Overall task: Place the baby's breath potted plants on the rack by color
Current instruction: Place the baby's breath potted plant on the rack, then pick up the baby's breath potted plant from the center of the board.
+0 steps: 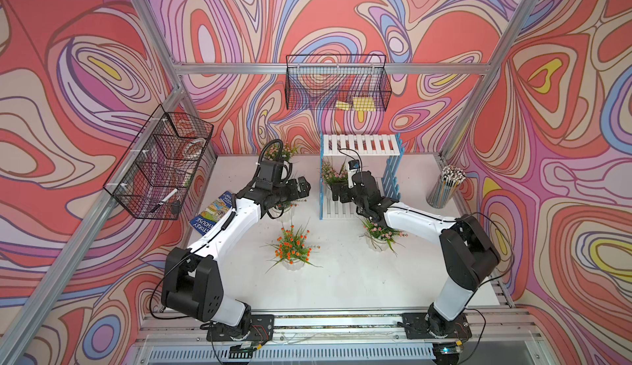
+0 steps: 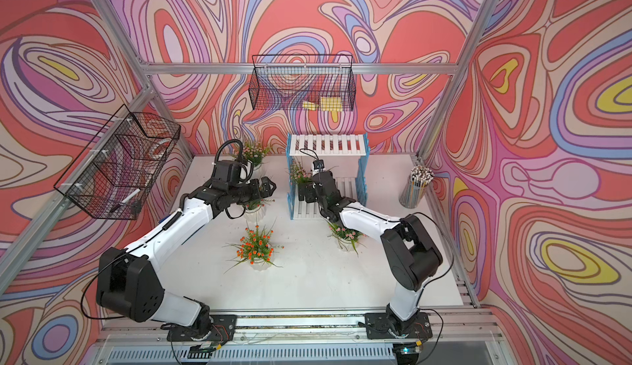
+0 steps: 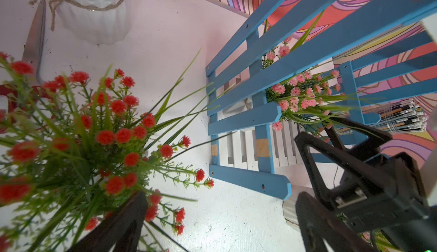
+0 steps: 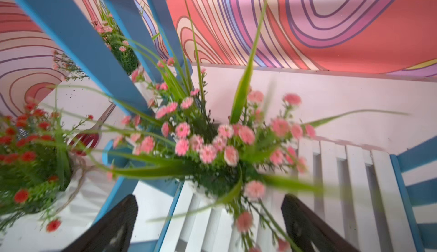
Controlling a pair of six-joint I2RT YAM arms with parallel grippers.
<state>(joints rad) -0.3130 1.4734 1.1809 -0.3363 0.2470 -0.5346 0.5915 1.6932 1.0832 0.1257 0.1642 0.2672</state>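
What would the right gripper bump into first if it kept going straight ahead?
Most likely the pink-flowered plant on the lower shelf of the rack: it stands just ahead, in line with the gap between the right gripper's open fingers. The exact gap is hard to judge.

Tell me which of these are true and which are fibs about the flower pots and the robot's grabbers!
1. A pink plant stands on the rack's lower shelf. True.
2. The rack's top shelf holds two orange plants. False: it is bare; the front orange plant and the back orange plant stand on the table.
3. The right gripper is open. True.
4. The left gripper is clamped on a pink plant. False: it is open, holding nothing, near the back orange plant.
5. A cup of pencils stands on the table. True.
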